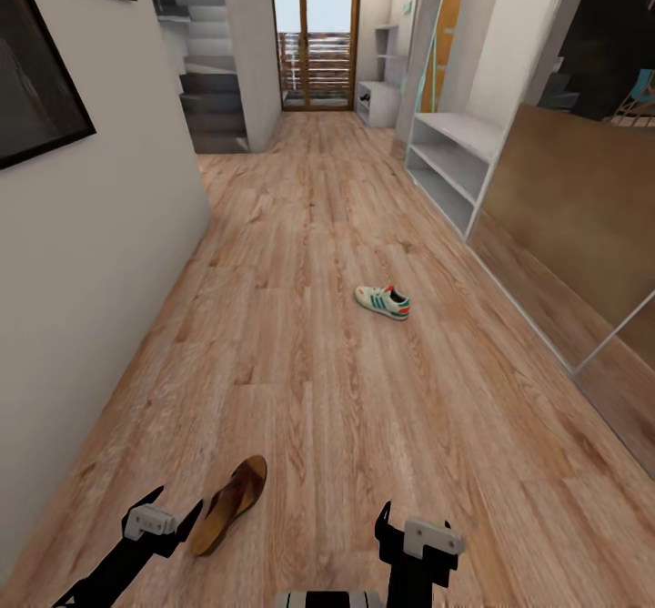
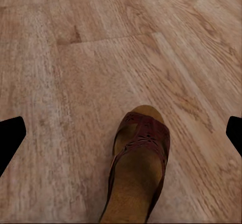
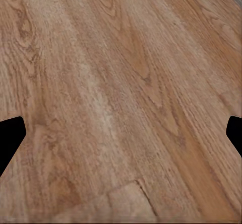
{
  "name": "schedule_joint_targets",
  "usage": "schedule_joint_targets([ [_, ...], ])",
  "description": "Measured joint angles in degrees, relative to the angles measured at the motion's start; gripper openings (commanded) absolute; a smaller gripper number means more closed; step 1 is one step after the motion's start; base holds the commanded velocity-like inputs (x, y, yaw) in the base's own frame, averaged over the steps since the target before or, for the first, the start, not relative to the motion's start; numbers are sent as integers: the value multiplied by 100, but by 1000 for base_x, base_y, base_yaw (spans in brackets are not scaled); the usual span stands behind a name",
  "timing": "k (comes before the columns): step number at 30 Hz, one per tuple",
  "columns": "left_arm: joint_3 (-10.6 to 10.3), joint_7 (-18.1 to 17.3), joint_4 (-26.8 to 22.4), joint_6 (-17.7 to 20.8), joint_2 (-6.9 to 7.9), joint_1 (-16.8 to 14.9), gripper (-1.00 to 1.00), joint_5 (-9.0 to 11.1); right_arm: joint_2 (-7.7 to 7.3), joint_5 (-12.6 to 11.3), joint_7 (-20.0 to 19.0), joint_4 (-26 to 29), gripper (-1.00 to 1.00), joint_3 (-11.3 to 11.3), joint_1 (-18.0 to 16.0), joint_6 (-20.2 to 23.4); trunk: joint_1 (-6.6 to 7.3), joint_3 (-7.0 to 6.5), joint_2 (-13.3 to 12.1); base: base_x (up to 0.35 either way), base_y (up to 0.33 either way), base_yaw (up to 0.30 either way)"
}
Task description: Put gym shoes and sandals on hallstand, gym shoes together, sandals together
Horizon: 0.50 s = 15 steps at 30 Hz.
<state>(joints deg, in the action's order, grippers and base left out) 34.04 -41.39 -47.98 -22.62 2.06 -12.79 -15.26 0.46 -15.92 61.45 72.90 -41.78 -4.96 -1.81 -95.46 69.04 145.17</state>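
First pick-up is on: the left tool (image 1: pixel 166 519) hovers wide open just beside a sandal (image 1: pixel 231 502) on the corridor floor (image 1: pixel 309 353), right tool (image 3: pixel 121 133) open too, gym shoe (image 1: pixel 383 300) well ahead near the hallstand (image 1: pixel 452 167), so next it lowers and straddles that strap

one gym shoe (image 1: pixel 383 301), one sandal (image 1: pixel 229 503), two end effectors

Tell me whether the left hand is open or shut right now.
Open: the left hand shows its fingertips far apart, with the sandal on the floor between them.
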Motion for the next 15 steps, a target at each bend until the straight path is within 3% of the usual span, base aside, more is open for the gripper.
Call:
schedule_joint_targets([
  [15, 9, 3, 4, 4, 0, 1, 100, 0, 0, 0, 1, 0, 100, 4, 0, -3, 1, 0, 0, -30, 65, 0],
])
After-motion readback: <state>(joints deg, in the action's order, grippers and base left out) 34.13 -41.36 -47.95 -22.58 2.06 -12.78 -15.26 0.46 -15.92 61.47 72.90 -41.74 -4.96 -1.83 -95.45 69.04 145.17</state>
